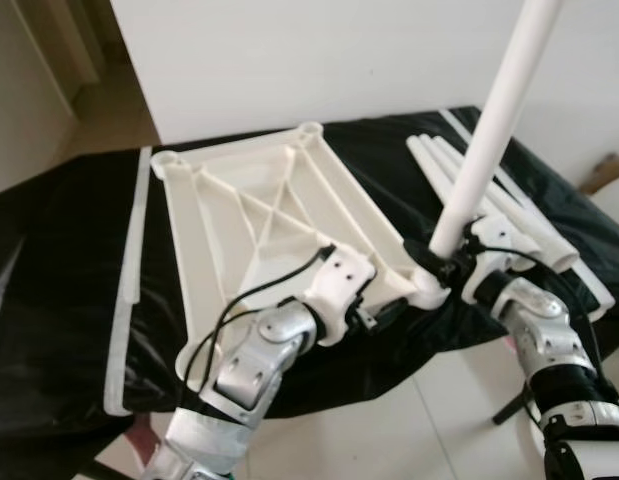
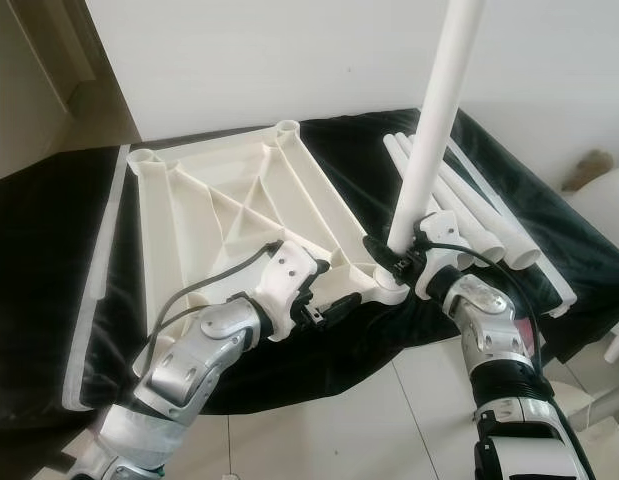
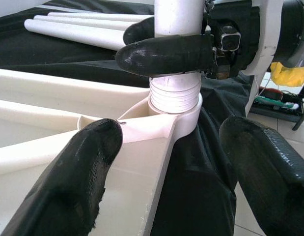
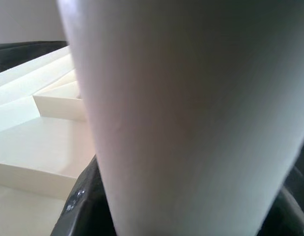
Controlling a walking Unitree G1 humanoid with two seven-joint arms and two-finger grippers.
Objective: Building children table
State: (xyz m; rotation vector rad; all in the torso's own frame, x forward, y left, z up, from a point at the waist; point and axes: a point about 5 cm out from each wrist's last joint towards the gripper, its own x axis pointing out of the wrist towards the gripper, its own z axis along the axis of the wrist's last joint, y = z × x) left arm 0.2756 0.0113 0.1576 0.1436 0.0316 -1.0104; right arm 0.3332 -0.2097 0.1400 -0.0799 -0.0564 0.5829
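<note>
A white plastic table panel (image 1: 259, 220) lies upside down on a black cloth (image 1: 59, 300), its ribbed underside facing up, with round sockets at its far corners. At the panel's near right corner a white table leg (image 1: 494, 120) stands in the socket, tilted slightly and rising past the top edge. The right gripper (image 1: 444, 262) grips the base of this leg just above the socket. The left gripper (image 1: 374, 305) sits at the panel's near edge, just beside that corner; its jaws are hidden under the wrist. More loose legs (image 1: 489, 195) lie side by side on the cloth behind the right arm. Pale tiled floor (image 1: 429, 420) shows below.
</note>
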